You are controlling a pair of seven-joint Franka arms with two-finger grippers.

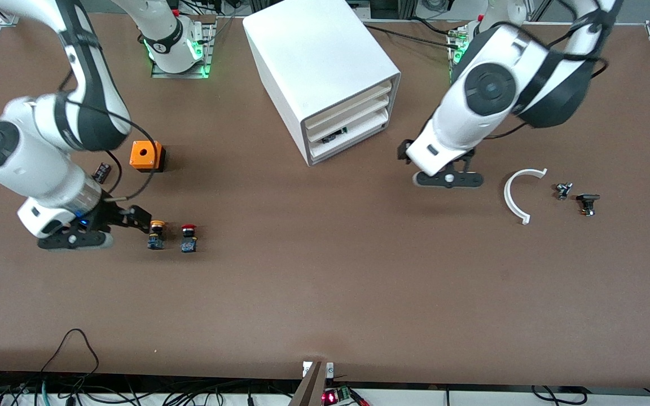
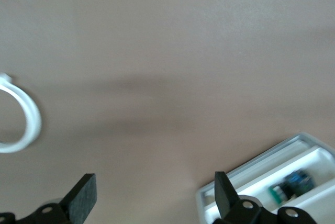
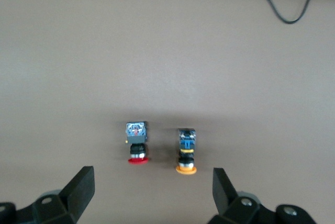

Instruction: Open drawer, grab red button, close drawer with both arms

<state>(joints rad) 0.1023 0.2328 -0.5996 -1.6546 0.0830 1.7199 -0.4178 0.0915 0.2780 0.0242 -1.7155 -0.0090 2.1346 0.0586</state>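
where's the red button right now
In the front view the red button lies on the table toward the right arm's end, beside the orange-capped button, nearer the front camera than the orange cube.

Orange cube (image 1: 146, 155), white arc (image 1: 519, 192)

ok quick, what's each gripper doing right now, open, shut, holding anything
Left gripper: open, holding nothing, over bare table beside the cabinet.
Right gripper: open, holding nothing, over the table by the orange-yellow button and the red button.
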